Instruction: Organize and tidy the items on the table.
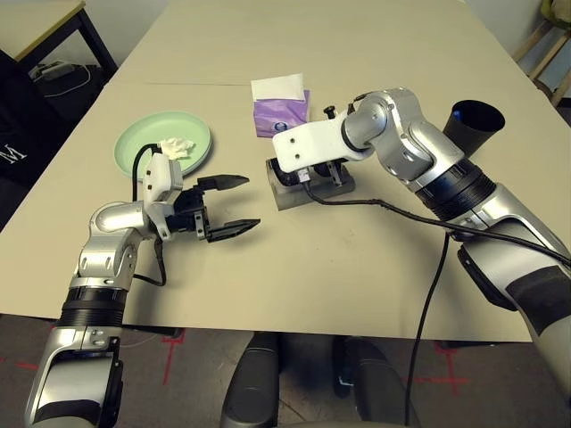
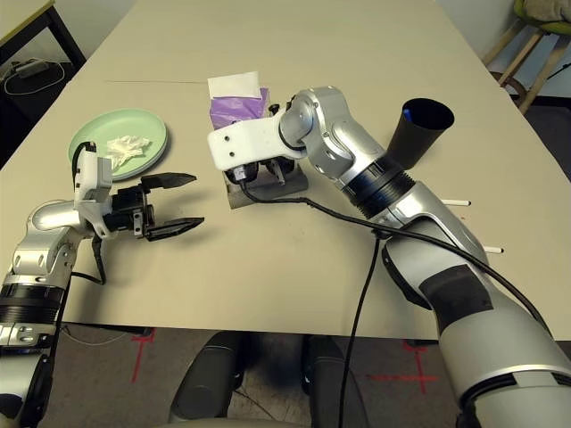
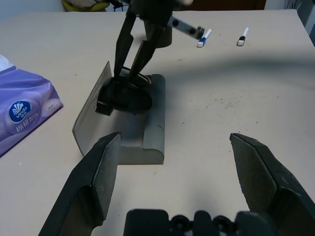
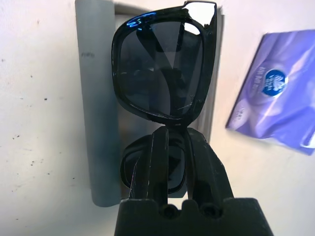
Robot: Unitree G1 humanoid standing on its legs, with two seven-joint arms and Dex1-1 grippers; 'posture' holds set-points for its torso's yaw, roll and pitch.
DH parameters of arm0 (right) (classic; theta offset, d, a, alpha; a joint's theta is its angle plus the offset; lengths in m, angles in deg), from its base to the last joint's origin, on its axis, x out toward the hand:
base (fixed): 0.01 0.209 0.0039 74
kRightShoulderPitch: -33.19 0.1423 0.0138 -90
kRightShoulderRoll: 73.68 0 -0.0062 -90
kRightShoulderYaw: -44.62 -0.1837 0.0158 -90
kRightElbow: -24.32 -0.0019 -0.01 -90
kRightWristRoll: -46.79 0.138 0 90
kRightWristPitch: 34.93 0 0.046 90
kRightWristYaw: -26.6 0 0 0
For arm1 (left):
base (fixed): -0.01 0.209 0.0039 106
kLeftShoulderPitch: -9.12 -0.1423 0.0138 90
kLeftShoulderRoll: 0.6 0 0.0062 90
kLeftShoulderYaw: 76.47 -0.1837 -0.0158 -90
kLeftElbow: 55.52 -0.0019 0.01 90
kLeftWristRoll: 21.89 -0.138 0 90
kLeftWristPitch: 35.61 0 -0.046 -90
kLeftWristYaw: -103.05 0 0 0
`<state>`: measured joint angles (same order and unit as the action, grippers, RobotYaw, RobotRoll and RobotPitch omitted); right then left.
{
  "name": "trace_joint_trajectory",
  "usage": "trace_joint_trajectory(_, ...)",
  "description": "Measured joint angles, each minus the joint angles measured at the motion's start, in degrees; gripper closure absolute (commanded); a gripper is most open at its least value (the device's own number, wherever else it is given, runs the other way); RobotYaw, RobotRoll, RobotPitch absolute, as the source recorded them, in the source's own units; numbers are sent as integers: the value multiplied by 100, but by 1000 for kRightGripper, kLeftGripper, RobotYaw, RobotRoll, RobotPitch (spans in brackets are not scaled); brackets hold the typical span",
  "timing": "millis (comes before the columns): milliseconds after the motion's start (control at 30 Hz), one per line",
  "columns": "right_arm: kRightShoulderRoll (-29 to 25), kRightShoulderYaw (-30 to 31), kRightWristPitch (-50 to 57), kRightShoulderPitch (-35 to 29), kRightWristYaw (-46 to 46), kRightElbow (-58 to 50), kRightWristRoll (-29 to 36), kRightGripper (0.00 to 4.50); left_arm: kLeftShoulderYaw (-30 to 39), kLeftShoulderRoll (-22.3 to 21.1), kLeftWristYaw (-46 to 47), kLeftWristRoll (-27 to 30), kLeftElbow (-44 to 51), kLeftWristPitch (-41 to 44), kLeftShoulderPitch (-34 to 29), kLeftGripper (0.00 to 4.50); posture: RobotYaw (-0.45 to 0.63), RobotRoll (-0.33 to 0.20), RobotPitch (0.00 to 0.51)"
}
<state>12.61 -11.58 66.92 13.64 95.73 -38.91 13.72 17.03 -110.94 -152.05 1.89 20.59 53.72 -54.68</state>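
The grey glasses case (image 1: 294,198) lies open at the middle of the table (image 1: 357,259). Folded black sunglasses (image 4: 162,69) hang above its tray, and my right gripper (image 4: 172,132) is shut on their bridge from above. To the left of the case my left gripper (image 1: 250,202) hovers open and empty, pointing at the case (image 3: 147,142). Behind that gripper sits a pale green plate (image 1: 143,143) holding a crumpled white tissue (image 1: 177,147). A black cup (image 2: 419,134) stands at the right. A white pen (image 2: 455,202) lies near the right edge, and the blue-capped pen (image 3: 203,39) beyond the case.
A purple tissue box (image 1: 281,114) stands just behind the case, close to my right wrist. A black cable (image 1: 428,294) hangs from the right arm across the front of the table. A side table (image 1: 45,22) and chair legs stand off the table's far corners.
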Motion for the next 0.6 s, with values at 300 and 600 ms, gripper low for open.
trace_joint_trajectory(300,234,149,-60,150,-274,543,-197,4195,0,0,57,0,170,36,-13,0,316,0,156)
trace_joint_trajectory(600,301,160,-126,290,-377,771,-310,4195,0,0,115,0,193,79,-62,0,327,0,155)
